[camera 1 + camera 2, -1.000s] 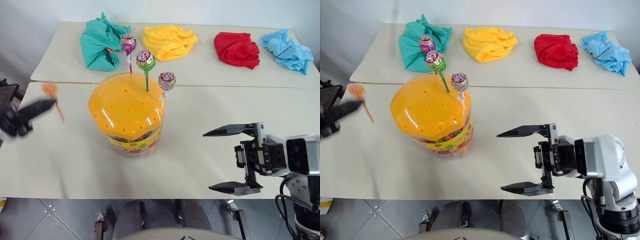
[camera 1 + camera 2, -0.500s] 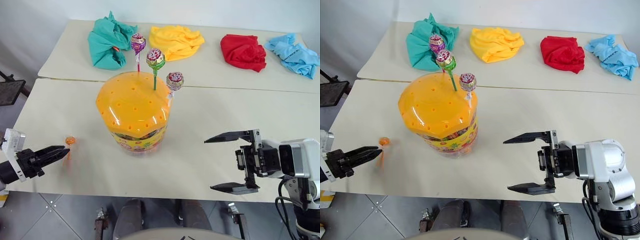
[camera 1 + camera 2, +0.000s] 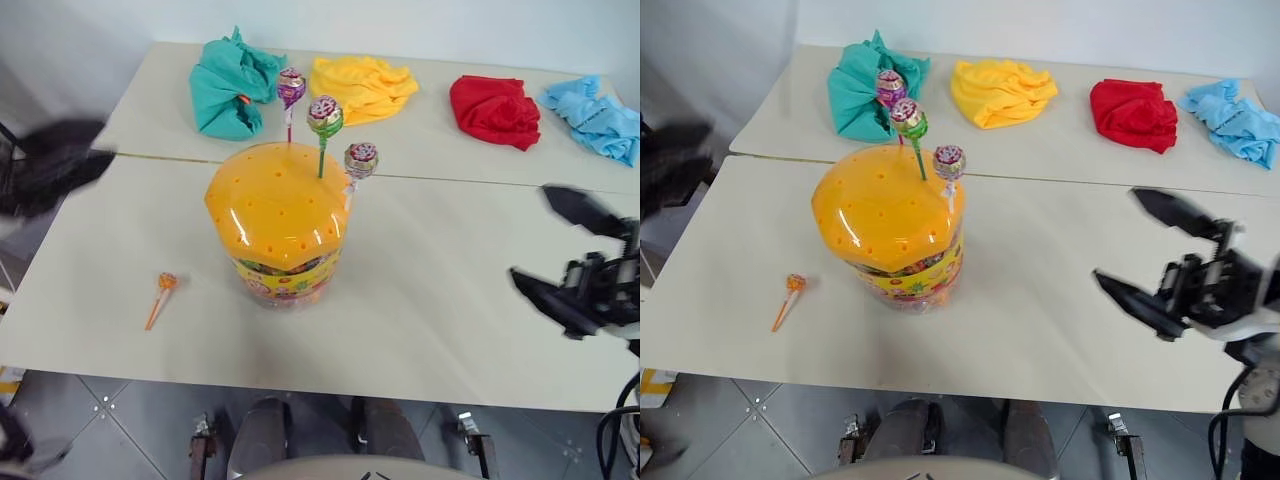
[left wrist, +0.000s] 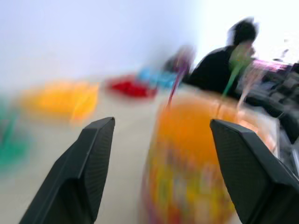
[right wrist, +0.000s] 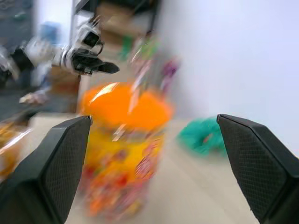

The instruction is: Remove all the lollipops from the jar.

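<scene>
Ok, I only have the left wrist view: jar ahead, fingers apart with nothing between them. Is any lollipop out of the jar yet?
Observer: Yes, one orange lollipop lies flat on the table, on the robot's left of the jar.
Operator: How many stand in the jar?
Observer: Three: purple lollipop, green lollipop and pink-red lollipop, sticks upright near its far edge.
Operator: And the other arm?
Observer: The right gripper is open and holds nothing, off to the jar's right.
</scene>
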Action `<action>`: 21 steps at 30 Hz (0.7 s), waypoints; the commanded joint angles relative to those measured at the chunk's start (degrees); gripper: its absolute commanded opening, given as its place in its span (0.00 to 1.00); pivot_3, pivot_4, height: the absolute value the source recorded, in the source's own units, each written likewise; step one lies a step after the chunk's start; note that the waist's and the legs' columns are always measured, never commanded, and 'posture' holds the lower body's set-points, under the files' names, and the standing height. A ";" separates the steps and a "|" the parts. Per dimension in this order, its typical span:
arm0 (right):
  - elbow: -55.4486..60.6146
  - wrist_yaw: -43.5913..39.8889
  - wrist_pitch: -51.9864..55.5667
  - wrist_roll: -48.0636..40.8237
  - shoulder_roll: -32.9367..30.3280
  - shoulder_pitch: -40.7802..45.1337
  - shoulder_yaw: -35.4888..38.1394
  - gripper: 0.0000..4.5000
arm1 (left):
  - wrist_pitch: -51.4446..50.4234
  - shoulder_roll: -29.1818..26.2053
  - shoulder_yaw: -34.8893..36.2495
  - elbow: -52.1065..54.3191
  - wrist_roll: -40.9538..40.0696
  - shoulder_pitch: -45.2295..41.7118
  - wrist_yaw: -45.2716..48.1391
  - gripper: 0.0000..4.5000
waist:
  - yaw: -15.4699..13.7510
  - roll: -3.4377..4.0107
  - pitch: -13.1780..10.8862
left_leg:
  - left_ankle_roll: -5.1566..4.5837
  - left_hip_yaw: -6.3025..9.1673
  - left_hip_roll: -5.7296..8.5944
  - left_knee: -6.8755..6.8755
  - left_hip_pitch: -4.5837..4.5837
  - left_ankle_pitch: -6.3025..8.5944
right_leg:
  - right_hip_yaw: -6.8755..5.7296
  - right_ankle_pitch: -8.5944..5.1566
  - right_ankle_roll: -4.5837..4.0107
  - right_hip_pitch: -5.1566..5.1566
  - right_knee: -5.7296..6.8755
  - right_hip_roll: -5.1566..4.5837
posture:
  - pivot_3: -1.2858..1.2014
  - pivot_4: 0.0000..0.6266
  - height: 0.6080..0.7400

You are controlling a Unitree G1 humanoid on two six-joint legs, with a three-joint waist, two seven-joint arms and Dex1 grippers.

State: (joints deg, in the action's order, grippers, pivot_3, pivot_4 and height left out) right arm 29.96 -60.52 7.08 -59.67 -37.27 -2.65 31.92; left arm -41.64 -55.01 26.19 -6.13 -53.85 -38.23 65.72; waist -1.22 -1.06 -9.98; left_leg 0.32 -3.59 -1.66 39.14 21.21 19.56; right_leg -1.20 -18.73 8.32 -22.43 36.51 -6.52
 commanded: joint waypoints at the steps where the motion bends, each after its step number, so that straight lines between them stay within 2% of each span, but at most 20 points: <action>1: 4.66 4.17 -0.08 -1.55 2.07 -1.23 0.76 1.00 | 1.81 5.73 -7.66 -4.34 3.16 -8.66 -0.03 0.77 | 0.19 0.16 0.05 | -0.01 -0.12 0.04 -0.01 -0.01 0.01 | 0.00 0.00 0.00 -0.02 0.01 0.01 | 0.52 0.24 1.00; 4: 8.02 6.79 0.05 -0.67 3.04 -2.78 0.39 1.00 | 4.31 11.33 -13.19 -8.73 6.96 -15.77 1.84 0.77 | 0.45 0.20 -0.02 | -0.02 -0.35 0.02 -0.02 0.08 0.03 | 0.00 0.00 0.01 -0.17 -0.02 0.08 | 0.52 0.24 1.00; 8: 11.48 10.34 0.13 0.47 3.44 -3.78 -0.40 1.00 | 5.48 14.28 -19.11 -14.54 12.69 -20.55 4.09 0.77 | 1.32 0.15 -0.05 | -0.02 -0.46 -0.02 -0.01 0.13 0.03 | 0.00 0.00 0.01 -0.18 -0.10 0.14 | 0.52 0.24 1.00; 15: 14.49 14.64 -0.07 2.45 3.64 -3.78 -2.59 1.00 | 6.58 18.16 -22.00 -19.54 16.03 -24.94 8.75 0.77 | 1.21 0.12 -0.08 | -0.03 -0.41 -0.04 0.05 0.16 0.02 | 0.01 0.00 0.02 -0.17 -0.11 0.15 | 0.52 0.24 1.00; 16: 15.07 15.32 -0.18 2.85 3.89 -3.88 -3.12 1.00 | 6.57 18.33 -22.60 -19.88 16.48 -25.31 9.98 0.68 | 1.15 0.12 -0.08 | -0.03 -0.39 -0.03 0.06 0.17 0.03 | 0.01 0.00 0.02 -0.17 -0.12 0.15 | 0.52 0.24 1.00; 18: 16.01 16.37 -0.36 3.44 4.32 -4.18 -3.88 1.00 | 6.31 18.84 -22.98 -20.37 17.02 -25.95 10.84 0.58 | 1.12 0.12 -0.08 | -0.04 -0.37 -0.02 0.06 0.18 0.03 | 0.01 0.01 0.03 -0.16 -0.13 0.14 | 0.52 0.24 1.00; 21: 16.85 17.47 -0.51 4.31 4.70 -4.24 -5.06 1.00 | 6.45 19.35 -22.51 -21.78 17.37 -26.85 11.75 0.38 | 1.15 0.13 -0.08 | -0.04 -0.35 -0.02 0.06 0.19 0.03 | 0.00 0.01 0.03 -0.16 -0.13 0.15 | 0.52 0.24 1.00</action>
State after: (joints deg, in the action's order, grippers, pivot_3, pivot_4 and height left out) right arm 44.65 -43.94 7.58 -55.52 -32.90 -6.86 27.08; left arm -35.62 -35.66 3.01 -27.90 -36.86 -63.23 76.52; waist -0.08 -0.94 -10.06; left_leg 0.28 -3.93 -1.68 39.20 21.40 19.60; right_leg -1.20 -18.72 8.35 -22.59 36.38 -6.37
